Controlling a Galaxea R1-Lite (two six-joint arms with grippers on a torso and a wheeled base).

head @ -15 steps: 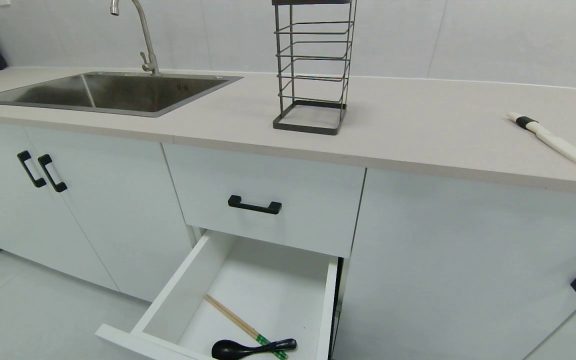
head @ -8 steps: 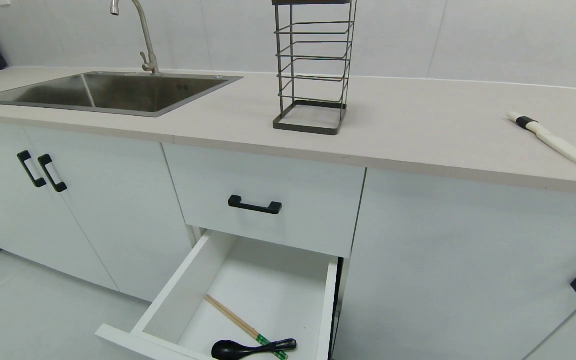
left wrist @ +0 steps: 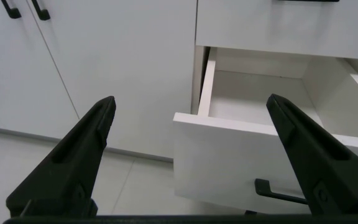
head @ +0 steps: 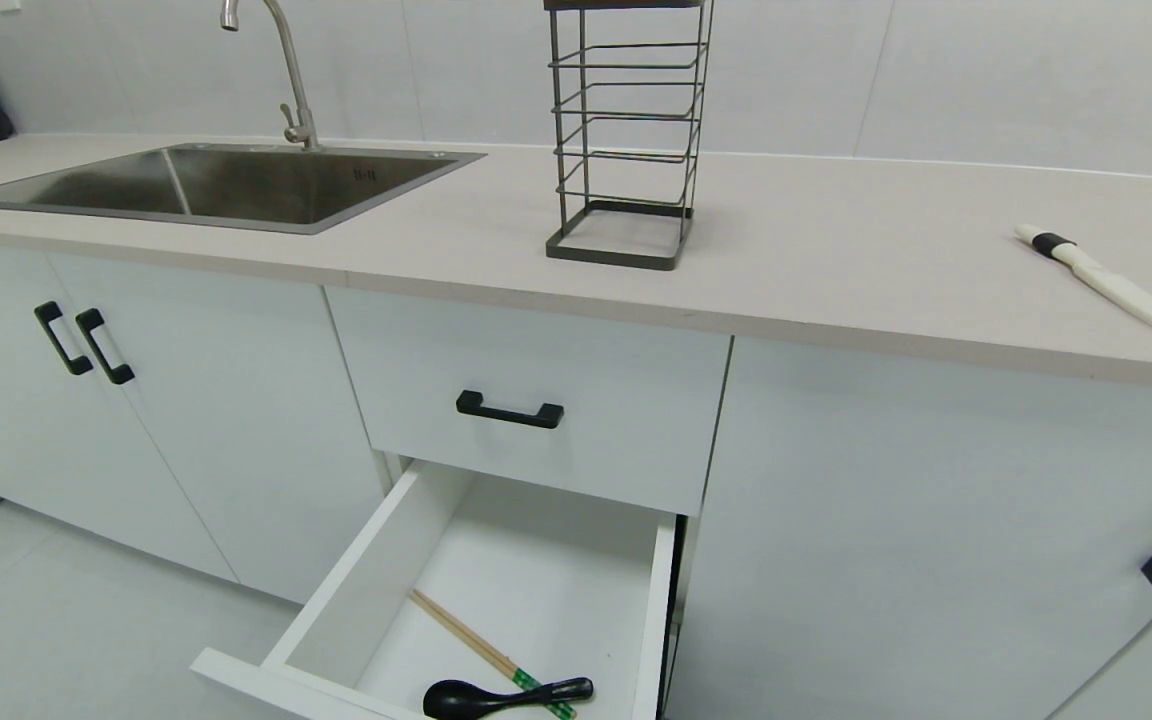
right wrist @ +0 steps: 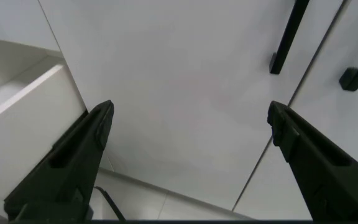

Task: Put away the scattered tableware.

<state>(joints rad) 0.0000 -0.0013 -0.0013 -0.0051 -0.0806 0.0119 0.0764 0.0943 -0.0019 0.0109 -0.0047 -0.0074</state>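
A white knife (head: 1111,285) with a black band lies on the counter at the far right. Below the counter the lower drawer (head: 336,620) stands pulled out, with wooden chopsticks (head: 481,648) and a black spoon (head: 506,694) lying in it. My left gripper (left wrist: 188,112) is open, low in front of the drawer's front panel (left wrist: 229,162), with nothing between its fingers. My right gripper (right wrist: 188,115) is open too, facing the white cabinet door (right wrist: 185,93) beside the drawer, and holds nothing.
A dark wire rack (head: 626,140) stands on the counter (head: 836,260) above the closed upper drawer (head: 509,409). A steel sink (head: 206,185) with a tap (head: 281,60) lies to the left. Black door handles (right wrist: 288,34) are on the cabinets.
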